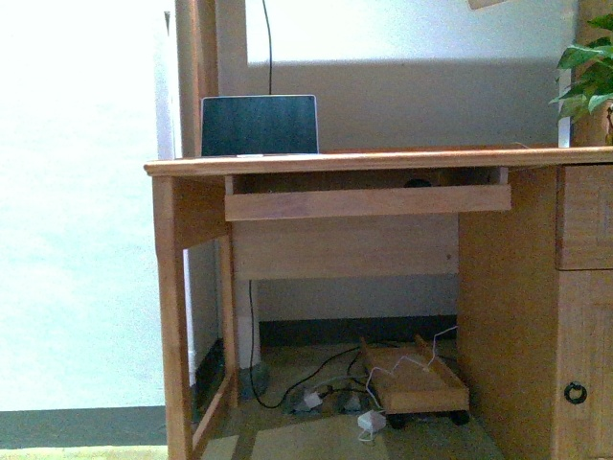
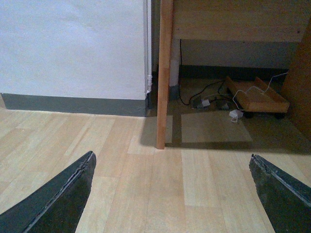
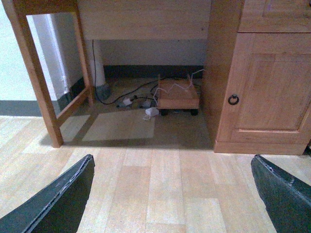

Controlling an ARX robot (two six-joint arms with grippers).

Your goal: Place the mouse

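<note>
Mouse tucked in the pull-out tray under the bench top

From the front, the mouse (image 1: pixel 417 182) shows only as a small dark rounded hump in the narrow gap between the bench (image 1: pixel 383 160) top and the front board of the keyboard tray (image 1: pixel 369 201). It sits toward the right half of that tray, low and flat, its lower part hidden behind the board. It is in shadow and too small to make out any logo, buttons or which way it faces. Neither wrist view shows it.

Laptop (image 1: pixel 259 125) on desk (image 1: pixel 431 159), tray (image 1: pixel 369 201) beneath
</note>
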